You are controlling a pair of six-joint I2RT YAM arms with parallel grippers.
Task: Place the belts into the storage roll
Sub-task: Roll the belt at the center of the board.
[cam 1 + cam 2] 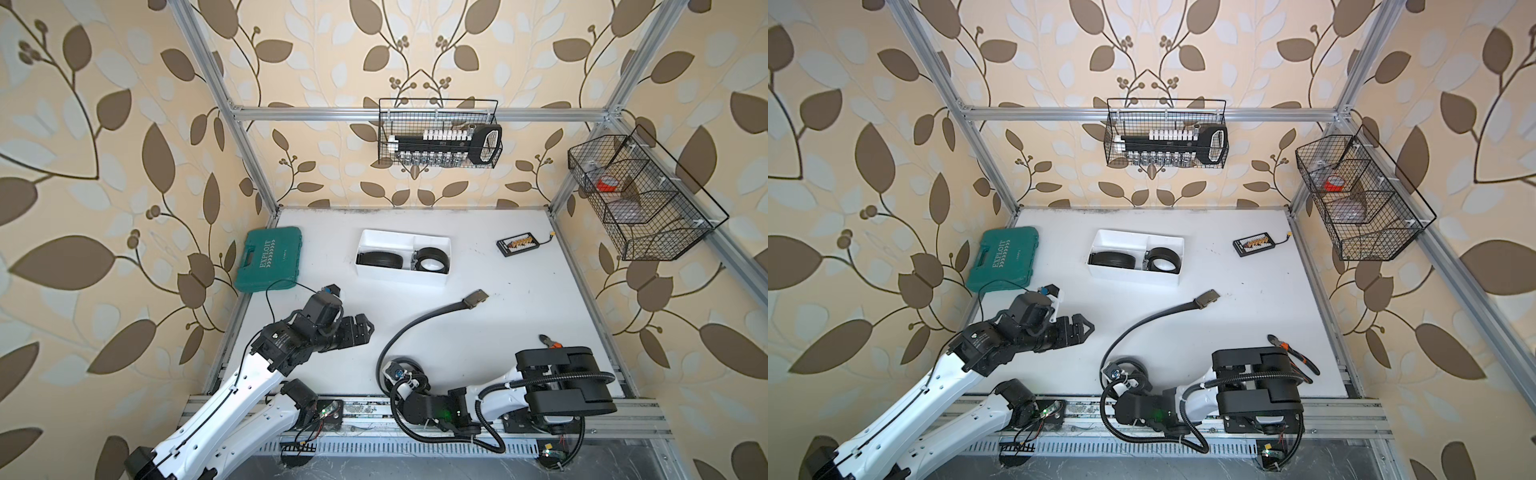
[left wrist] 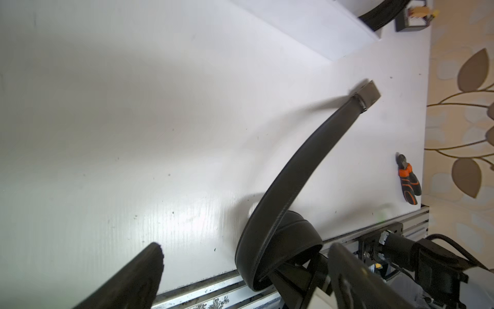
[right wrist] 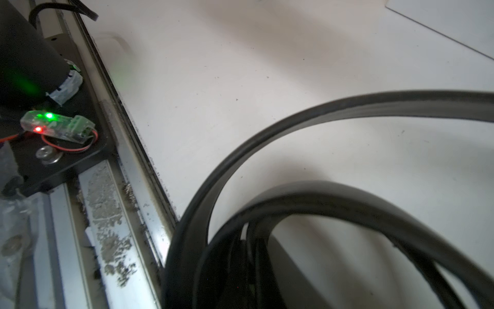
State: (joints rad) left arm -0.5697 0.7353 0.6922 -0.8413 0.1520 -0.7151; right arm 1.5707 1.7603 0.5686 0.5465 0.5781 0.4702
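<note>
Carefully: the right tool (image 2: 296, 273) looks pinched together on the coiled end of the third belt (image 1: 432, 314) at the tabletop's (image 1: 519, 332) near edge. Its buckle (image 1: 476, 298) trails toward the white divided tray (image 1: 399, 279) (two rolled belts (image 1: 379, 261) inside). The left tool (image 1: 365, 330), fingers apart and empty, should steady that tail while winding.

Left arm's stretched forward, left pincer (image 1: 363, 328) spread wide open. Right arm's folded low, right pincer (image 1: 402, 370) clamped tight.

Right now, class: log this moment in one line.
tray: two coiled belts inside | third belt: on table, partly coiled | left claw: open, empty | right claw: shut on third belt
</note>
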